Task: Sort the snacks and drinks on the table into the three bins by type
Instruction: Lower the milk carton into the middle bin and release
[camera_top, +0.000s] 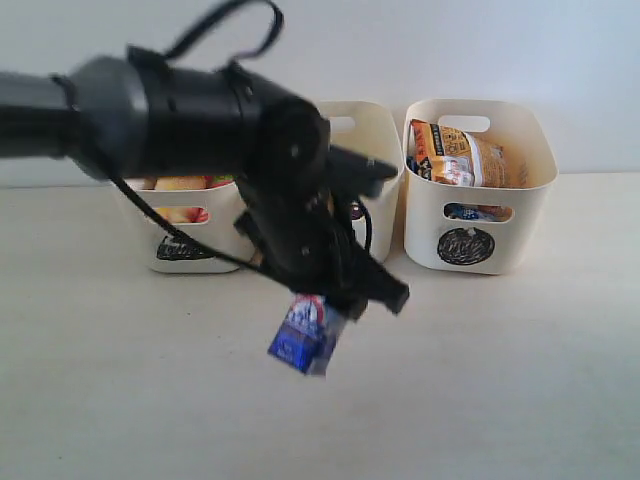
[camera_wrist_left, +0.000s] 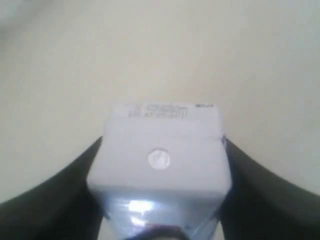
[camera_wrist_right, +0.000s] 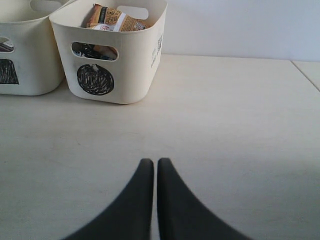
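left hand (camera_wrist_left: 162, 150) grasps white-blue carton (camera_top: 305, 341) | arm (camera_top: 180, 115) blocks middle bin (camera_top: 372, 122) | right hand (camera_wrist_right: 155, 166) clenched

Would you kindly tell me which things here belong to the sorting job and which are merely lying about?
Job: white and blue carton, gripped by the left gripper; orange bag in the circle bin; middle bin; left bin; table; right gripper, shut, idle.
Lying about: nothing I can see; only the wall behind.

Middle bin (camera_top: 385, 130) mostly behind the left arm (camera_top: 200, 120); white and blue carton (camera_top: 308, 335) blurred, its print illegible
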